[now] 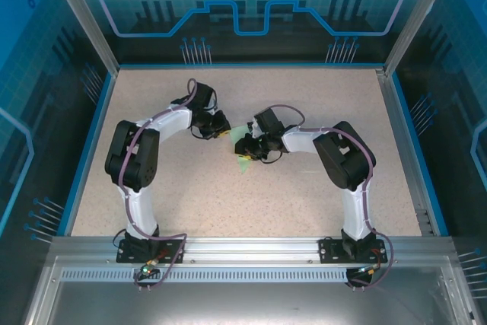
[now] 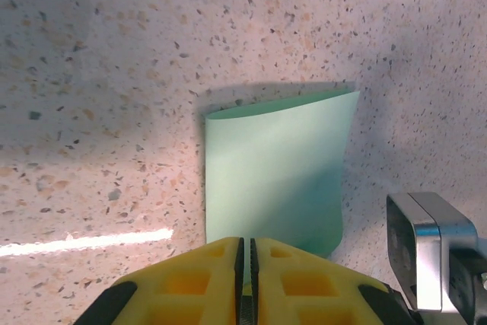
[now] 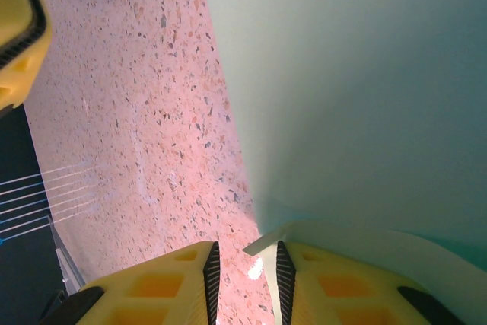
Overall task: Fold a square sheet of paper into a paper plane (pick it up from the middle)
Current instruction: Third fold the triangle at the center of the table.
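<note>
Left tool [image 2: 245, 279] almost closed, empty, above folded green paper sheet [image 2: 274, 173], mid-counter [image 1: 228, 203] between both arms. Right tool [image 3: 245, 272] narrowly parted, 1 paper corner at its gap, unclamped.

Speckled beige tabletop [image 1: 228, 203], blue walls [image 1: 251, 5]

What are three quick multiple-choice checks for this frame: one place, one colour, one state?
1. Where is the paper sheet? A) centre of the table B) far left corner C) near right corner
2. Its colour? A) white B) yellow C) pale green
3. The left gripper is: A) wide open B) almost shut above the paper sheet C) holding a cup
Key: 1A, the top view shows it mid-table; 2C, the wrist views show mint green; 3B, the yellow fingers nearly meet with no paper between them.
</note>
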